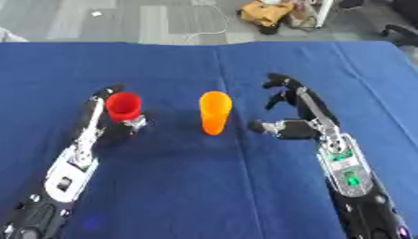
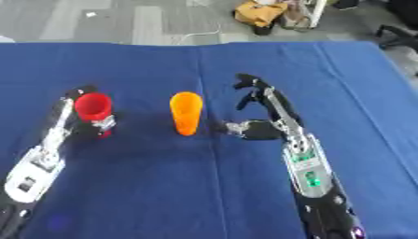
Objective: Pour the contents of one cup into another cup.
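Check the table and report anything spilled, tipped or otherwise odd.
Nothing stands out. The red cup is upright in the left hand, the orange cup stands upright on the blue tablecloth, and the right hand is open beside it, not touching. No spill shows.

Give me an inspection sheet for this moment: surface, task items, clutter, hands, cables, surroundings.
Surface: blue cloth covering the table, creased down the middle.
Task items: red cup upright in the left hand; orange cup standing free at centre.
Clutter: nothing seen.
Hands: left hand curled round the red cup; right hand open beside the orange cup, not touching.
Cables: white cable on the floor beyond the table.
Surroundings: grey floor, yellow bag.
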You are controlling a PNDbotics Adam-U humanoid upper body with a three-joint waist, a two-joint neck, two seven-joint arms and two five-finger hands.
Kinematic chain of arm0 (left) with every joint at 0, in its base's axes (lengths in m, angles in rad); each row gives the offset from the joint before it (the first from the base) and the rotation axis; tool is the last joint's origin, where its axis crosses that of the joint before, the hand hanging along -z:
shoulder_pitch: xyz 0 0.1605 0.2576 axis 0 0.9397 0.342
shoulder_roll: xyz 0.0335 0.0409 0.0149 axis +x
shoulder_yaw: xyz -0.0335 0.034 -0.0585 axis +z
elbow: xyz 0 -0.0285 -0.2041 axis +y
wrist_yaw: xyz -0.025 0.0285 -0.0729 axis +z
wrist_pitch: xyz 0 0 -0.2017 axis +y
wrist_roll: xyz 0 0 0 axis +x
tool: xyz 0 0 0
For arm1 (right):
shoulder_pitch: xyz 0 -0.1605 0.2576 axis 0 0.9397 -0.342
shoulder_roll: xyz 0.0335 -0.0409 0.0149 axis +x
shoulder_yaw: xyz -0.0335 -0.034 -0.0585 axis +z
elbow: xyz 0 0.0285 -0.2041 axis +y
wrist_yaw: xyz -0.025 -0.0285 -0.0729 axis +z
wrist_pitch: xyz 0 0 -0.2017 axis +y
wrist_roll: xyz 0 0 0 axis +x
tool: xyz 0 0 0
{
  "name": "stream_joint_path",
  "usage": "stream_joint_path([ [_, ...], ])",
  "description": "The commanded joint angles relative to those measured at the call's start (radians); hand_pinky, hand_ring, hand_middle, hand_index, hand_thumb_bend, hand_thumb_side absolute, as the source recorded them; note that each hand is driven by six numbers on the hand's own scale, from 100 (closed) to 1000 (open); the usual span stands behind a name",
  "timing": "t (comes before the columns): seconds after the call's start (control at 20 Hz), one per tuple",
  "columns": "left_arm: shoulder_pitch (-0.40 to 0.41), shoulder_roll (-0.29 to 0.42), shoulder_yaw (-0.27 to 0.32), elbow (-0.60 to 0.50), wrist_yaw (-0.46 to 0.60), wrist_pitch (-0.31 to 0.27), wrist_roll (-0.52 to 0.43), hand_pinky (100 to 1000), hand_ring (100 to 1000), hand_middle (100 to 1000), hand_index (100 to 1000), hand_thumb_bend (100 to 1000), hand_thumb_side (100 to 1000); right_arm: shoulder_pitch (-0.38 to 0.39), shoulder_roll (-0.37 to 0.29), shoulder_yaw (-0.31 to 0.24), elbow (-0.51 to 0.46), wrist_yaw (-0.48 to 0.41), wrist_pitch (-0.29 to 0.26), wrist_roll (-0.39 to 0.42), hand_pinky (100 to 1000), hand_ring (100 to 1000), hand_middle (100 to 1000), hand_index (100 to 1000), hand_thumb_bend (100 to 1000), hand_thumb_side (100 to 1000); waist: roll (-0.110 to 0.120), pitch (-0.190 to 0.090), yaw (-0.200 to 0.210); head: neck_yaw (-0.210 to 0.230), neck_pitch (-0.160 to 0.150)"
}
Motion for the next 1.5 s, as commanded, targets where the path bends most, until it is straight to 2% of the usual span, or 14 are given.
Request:
stream_joint_path([
  [0.05,-0.012,0.006,-0.003,-0.001,-0.005,-0.001,-0.008,548,673,638,859,608,506,-0.014,-0.007,-0.001,-0.014,-0.006,-0.002,0.002,768,534,738,911,844,373,0.002,-0.013,-0.002,0.002,-0.007],
  [0.2,-0.011,0.005,-0.005,-0.001,-0.001,-0.004,-0.015,483,614,580,853,516,470,-0.014,-0.007,-0.002,-0.014,-0.006,-0.002,0.002,768,534,738,911,843,375,0.002,-0.013,-0.002,0.001,-0.007],
  [0.45,-0.006,0.003,-0.007,0.001,0.016,-0.013,-0.028,390,544,518,850,284,364,-0.014,-0.007,-0.003,-0.014,-0.006,-0.002,0.001,768,534,738,911,843,375,0.001,-0.013,-0.002,0.001,-0.006],
  [0.5,-0.005,0.002,-0.007,0.002,0.021,-0.014,-0.03,326,512,492,845,136,301,-0.014,-0.007,-0.003,-0.014,-0.006,-0.002,0.001,768,534,737,911,843,375,0.001,-0.014,-0.002,0.0,-0.006],
  [0.55,-0.005,0.002,-0.007,0.004,0.027,-0.016,-0.031,300,495,477,841,100,279,-0.015,-0.006,-0.004,-0.013,-0.005,-0.002,0.001,768,534,737,911,842,376,0.001,-0.014,-0.001,0.0,-0.006],
  [0.75,-0.004,0.0,-0.006,0.008,0.06,-0.028,-0.023,176,419,407,798,100,228,-0.015,-0.006,-0.004,-0.012,-0.005,-0.002,0.001,768,534,737,911,842,375,0.0,-0.014,-0.001,-0.001,-0.006],
  [0.9,-0.002,0.001,-0.004,-0.003,0.093,-0.05,-0.001,100,365,355,748,100,274,-0.015,-0.005,-0.005,-0.011,-0.005,-0.002,0.001,768,533,737,911,842,374,0.0,-0.014,-0.002,-0.002,-0.006],
  [1.05,0.005,0.006,0.0,-0.036,0.134,-0.07,0.036,100,334,327,736,100,318,-0.016,-0.005,-0.006,-0.008,-0.003,-0.002,0.001,768,533,737,911,846,361,0.0,-0.015,-0.001,-0.002,-0.006],
  [1.2,0.017,0.018,0.001,-0.088,0.177,-0.076,0.062,100,328,321,723,100,366,-0.016,-0.005,-0.008,-0.002,-0.002,-0.004,-0.001,765,529,733,902,859,311,0.002,-0.016,0.001,-0.004,-0.006],
  [1.5,0.047,0.042,0.005,-0.204,0.236,-0.047,0.097,100,332,323,719,100,392,-0.031,-0.009,-0.013,0.039,0.002,-0.023,-0.023,769,548,737,898,888,278,0.006,-0.019,0.008,-0.01,-0.006],
])
